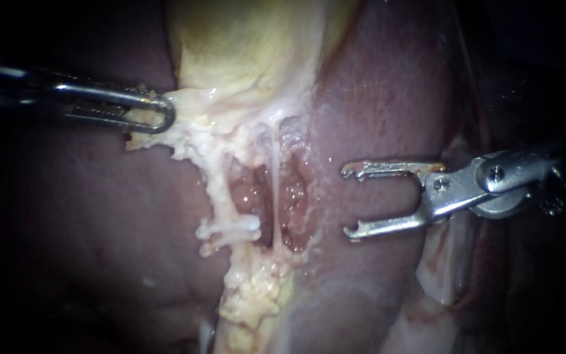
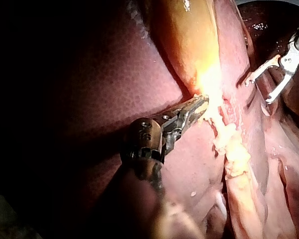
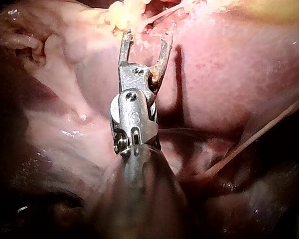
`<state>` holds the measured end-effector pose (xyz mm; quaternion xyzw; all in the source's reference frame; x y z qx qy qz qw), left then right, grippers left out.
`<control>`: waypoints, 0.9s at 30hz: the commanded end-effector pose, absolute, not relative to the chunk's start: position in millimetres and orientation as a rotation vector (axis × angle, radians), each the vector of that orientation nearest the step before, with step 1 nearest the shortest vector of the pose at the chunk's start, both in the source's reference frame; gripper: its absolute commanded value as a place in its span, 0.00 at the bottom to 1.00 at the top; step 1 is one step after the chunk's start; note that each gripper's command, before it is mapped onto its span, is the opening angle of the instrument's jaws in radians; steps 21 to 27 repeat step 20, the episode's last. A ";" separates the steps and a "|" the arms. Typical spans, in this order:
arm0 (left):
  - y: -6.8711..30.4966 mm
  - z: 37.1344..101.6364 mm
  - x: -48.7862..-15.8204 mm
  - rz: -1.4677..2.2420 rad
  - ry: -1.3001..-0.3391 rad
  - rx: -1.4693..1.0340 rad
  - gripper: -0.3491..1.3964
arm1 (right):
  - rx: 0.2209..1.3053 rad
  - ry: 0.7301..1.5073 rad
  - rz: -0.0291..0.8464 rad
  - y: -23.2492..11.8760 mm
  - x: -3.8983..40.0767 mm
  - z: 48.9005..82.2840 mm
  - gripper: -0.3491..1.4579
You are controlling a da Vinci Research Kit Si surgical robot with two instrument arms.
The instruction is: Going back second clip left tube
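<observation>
Nearest in the endoscope view, entering from the right: the right tool [image 1: 348,201], two hooked jaws spread wide with nothing between them, poised over the liver [image 1: 388,85]. From the left, the left tool [image 1: 164,117], jaws closed on a fringe of pale tissue [image 1: 185,141] at the lower edge of the gallbladder [image 1: 244,46]. Deeper, in the opened reddish window between the two: a thin pale tube [image 1: 275,196], running upright, ahead of the right tool's open jaws and clearly apart from them, below and to the right of the left tool's grip. Impossible to say whether left or right tube. Just left of it, a smooth white stub [image 1: 230,228], clip or tissue not to be told, and below that a ridge of lumpy fat [image 1: 257,295]. From the right wrist: the open jaws seen along their own shaft, tips just short of the window, a pale strand stretched ahead of them. From the left wrist: the left tool's joint and its closed jaws biting the bright tissue edge, the right tool beyond, agape, across the fat ridge, and a broad sweep of liver beside the shaft.
</observation>
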<state>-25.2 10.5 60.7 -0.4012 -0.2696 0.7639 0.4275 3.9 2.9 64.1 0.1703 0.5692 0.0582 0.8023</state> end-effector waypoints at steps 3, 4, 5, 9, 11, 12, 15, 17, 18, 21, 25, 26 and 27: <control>10.3 61.9 -26.0 1.913 -0.674 -1.004 0.00 | 0.366 1.220 0.125 2.9 3.9 64.1 0.47; 10.1 62.5 -26.4 1.915 -0.676 -1.005 0.00 | 0.366 1.220 0.125 2.9 3.9 64.1 0.47; 10.1 62.9 -26.7 1.916 -0.680 -1.006 0.00 | 0.366 1.220 0.125 2.9 3.9 64.1 0.47; 9.8 64.2 -27.9 1.920 -0.685 -1.008 0.00 | 0.365 1.220 0.125 2.9 3.8 64.1 0.47; 9.7 64.6 -28.2 1.922 -0.689 -1.010 0.00 | 0.365 1.220 0.125 2.9 3.8 64.1 0.47; 9.7 64.8 -28.3 1.923 -0.688 -1.010 0.00 | 0.365 1.220 0.125 2.9 3.8 64.1 0.47; 9.6 64.8 -28.3 1.923 -0.688 -1.010 0.00 | 0.365 1.220 0.125 2.9 3.8 64.1 0.47; 9.6 64.8 -28.3 1.923 -0.688 -1.010 0.00 | 0.368 1.221 0.123 2.9 3.8 64.1 0.47; 9.6 64.7 -28.3 1.923 -0.689 -1.010 0.00 | 0.368 1.221 0.123 2.9 3.8 64.1 0.47; 9.7 64.6 -28.1 1.923 -0.690 -1.010 0.00 | 0.376 1.225 0.118 2.8 3.9 64.0 0.47; 9.7 64.6 -28.1 1.923 -0.690 -1.010 0.00 | 0.376 1.225 0.118 2.8 3.9 64.0 0.47; 9.7 64.6 -28.1 1.923 -0.690 -1.010 0.00 | 0.376 1.225 0.118 2.8 3.9 64.0 0.47; 9.7 64.6 -28.1 1.923 -0.690 -1.010 0.00 | 0.376 1.225 0.118 2.8 3.9 64.0 0.47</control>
